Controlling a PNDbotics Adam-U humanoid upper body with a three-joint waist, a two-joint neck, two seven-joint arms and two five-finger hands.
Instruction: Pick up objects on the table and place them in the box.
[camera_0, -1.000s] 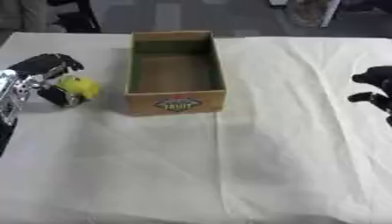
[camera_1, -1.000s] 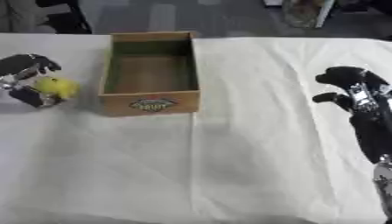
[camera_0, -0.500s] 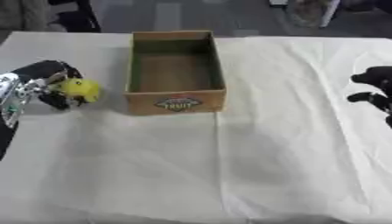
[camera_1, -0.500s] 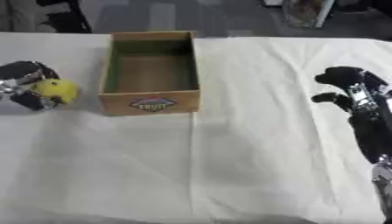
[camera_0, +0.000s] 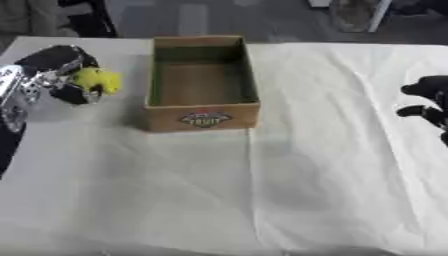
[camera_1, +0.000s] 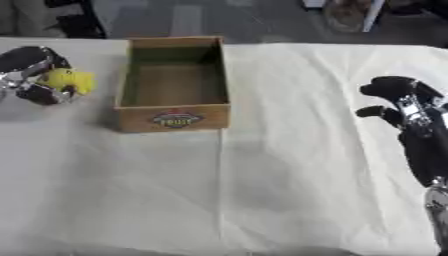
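My left hand (camera_0: 54, 70) hangs at the left side, just left of the box, with its fingers curled round a small yellow object (camera_0: 96, 81). The object looks lifted a little off the cloth. The cardboard box (camera_0: 203, 116) stands open and empty at the upper middle, a label on its near wall. Over at the right edge my right hand (camera_1: 401, 102) hovers above the cloth with curled fingers and holds nothing.
A white cloth (camera_0: 262, 190) covers the table, with wide bare room in front of the box and between the box and my right hand. Dark furniture and a floor lie beyond the far edge.
My left hand has risen with the yellow object and come slightly toward the box. The right hand has stayed where it was.
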